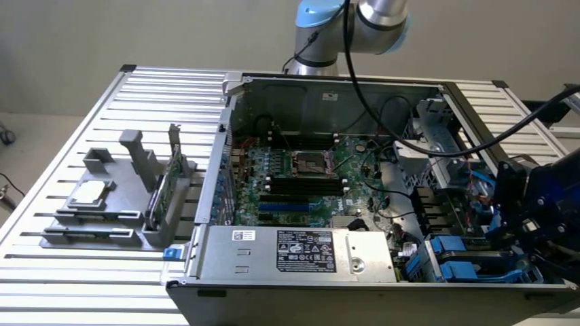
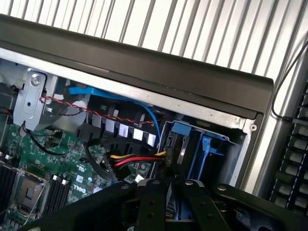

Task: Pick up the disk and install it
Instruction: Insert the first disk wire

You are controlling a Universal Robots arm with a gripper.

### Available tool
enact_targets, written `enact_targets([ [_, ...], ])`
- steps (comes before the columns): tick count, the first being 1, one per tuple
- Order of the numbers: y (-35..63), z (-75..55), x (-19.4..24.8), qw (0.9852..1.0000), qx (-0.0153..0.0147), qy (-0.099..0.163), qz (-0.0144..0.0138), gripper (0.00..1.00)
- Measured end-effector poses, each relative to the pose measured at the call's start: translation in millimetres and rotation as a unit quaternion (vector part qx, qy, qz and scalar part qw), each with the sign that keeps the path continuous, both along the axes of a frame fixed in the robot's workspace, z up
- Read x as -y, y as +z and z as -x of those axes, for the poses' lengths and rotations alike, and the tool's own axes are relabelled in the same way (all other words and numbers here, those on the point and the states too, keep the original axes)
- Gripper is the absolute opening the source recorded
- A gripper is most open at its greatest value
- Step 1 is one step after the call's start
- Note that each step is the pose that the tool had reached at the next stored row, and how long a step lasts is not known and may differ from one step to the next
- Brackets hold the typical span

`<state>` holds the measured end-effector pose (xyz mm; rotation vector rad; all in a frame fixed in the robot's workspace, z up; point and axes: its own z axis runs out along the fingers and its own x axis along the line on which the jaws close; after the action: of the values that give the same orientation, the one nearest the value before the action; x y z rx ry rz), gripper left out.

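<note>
Your gripper (image 2: 168, 186) hangs over the drive bay (image 2: 239, 155).
The arm (image 1: 363, 20) arches over the computer case (image 1: 299, 102) to the exterior view's right; the disk (image 2: 181, 130), blue rails showing, sits in the drive bay just below. The jaws stand almost closed.

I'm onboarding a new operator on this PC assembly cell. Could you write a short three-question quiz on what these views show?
1. True or false: the processor chip lies on the grey fixture outside the computer case.
2. The tool is nearest to: A) the CPU socket; B) the blue drive carriers; C) the grey fixture.
3. Fill in: the label on the power supply box is ____.
Key: 1 true; 2 B; 3 black.
</note>
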<state>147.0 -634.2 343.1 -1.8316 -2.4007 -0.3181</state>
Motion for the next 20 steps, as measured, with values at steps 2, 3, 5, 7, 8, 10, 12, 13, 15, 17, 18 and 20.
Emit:
enact_targets([
  [2,0.0,0.0,0.0,1.0000,-0.0022,-0.006,0.0005,0.17],
  [3,0.0,0.0,-0.1,1.0000,-0.0026,-0.007,0.0011,0.17],
  [5,0.6,0.0,-0.5,0.9999,-0.0027,-0.009,0.0035,0.17],
  [7,1.6,0.0,-2.0,0.9999,-0.0026,-0.010,0.0066,0.17],
  [8,2.2,0.0,-3.6,0.9999,-0.0026,-0.010,0.0080,0.17],
  [10,3.3,0.0,-7.6,0.9999,-0.0026,-0.010,0.0109,0.17],
  [12,3.8,0.0,-11.5,0.9999,-0.0026,-0.010,0.0132,0.17],
  [13,3.8,0.0,-13.1,0.9999,-0.0026,-0.010,0.0140,0.17],
  [15,3.9,-0.1,-15.6,0.9998,-0.0026,-0.011,0.0151,0.17],
  [17,3.9,-0.1,-16.5,0.9998,-0.0026,-0.013,0.0163,0.17],
  [18,3.9,-0.1,-16.5,0.9997,-0.0026,-0.016,0.0172,0.17],
  [20,3.8,-0.1,-16.5,0.9995,-0.0027,-0.024,0.0190,0.17],
])
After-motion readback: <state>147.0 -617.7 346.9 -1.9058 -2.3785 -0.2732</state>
